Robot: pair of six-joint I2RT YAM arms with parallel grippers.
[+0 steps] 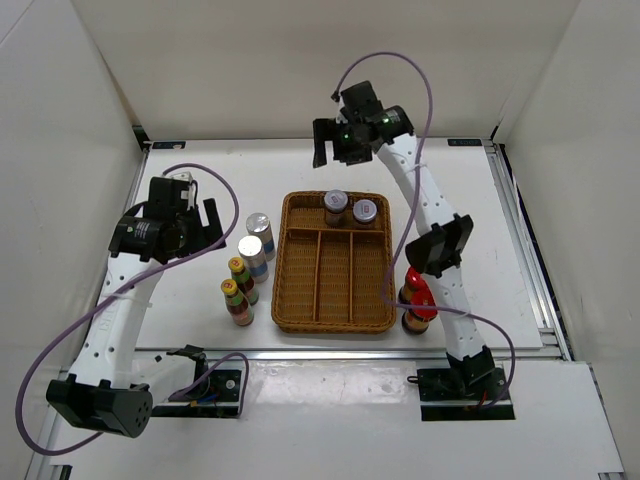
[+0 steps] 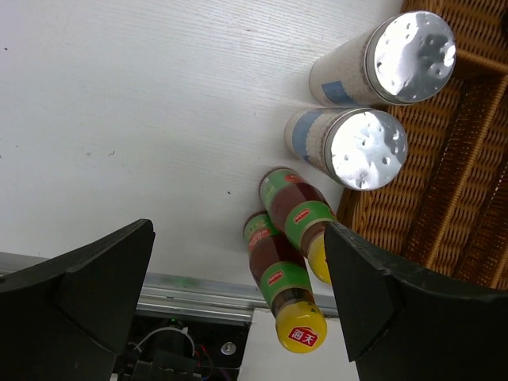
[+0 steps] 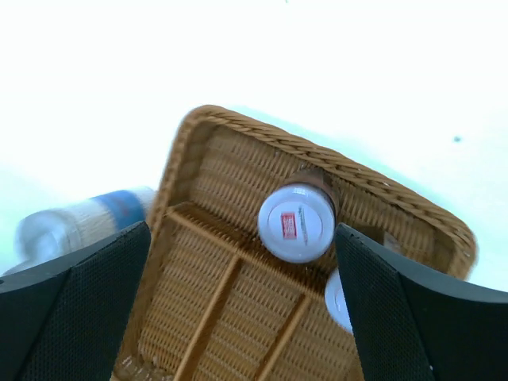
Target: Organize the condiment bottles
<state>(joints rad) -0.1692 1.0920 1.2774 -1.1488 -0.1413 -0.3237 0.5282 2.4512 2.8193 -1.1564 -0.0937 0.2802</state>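
Two short brown jars with grey lids (image 1: 336,207) stand side by side in the far compartment of a brown wicker divided tray (image 1: 283,262) on a white bench (image 1: 220,170). Left of the tray stand two tall silver-topped bottles (image 1: 251,255) and two yellow-capped green-labelled bottles (image 1: 240,276). Right of it are two red-capped dark bottles (image 1: 416,292). The left hand (image 1: 208,228) and the right hand (image 3: 242,309) are both spread and hold nothing.
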